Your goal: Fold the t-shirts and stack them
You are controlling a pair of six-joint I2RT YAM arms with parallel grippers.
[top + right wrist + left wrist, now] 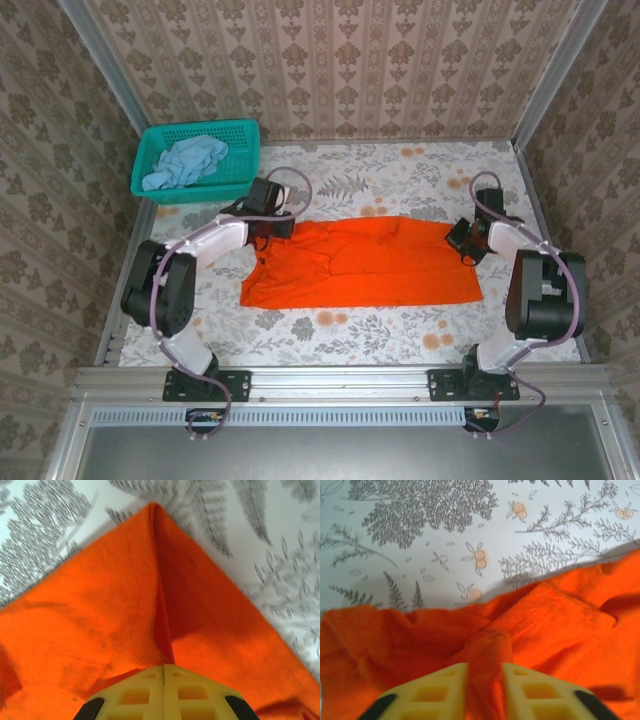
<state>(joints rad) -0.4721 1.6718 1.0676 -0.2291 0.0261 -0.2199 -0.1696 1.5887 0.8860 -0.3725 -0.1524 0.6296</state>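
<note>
The orange t-shirt point(360, 262) lies spread across the middle of the table, folded to a long band. At its far left corner sits my left gripper point(272, 235). In the left wrist view the yellow fingers point(440, 690) of the left gripper point(484, 680) stand a little apart, with a raised ridge of orange cloth point(487, 647) between them. My right gripper point(458, 238) is at the shirt's far right corner. In the right wrist view the right gripper point(164, 669) is shut, pinching a crease of the orange cloth point(100, 605). The pale blue t-shirt point(185, 163) lies crumpled in the basket.
The teal mesh basket point(245, 135) stands at the far left corner of the floral tablecloth point(400, 170). Patterned walls close in the back and both sides. Bare tablecloth shows in front of the orange shirt and behind it.
</note>
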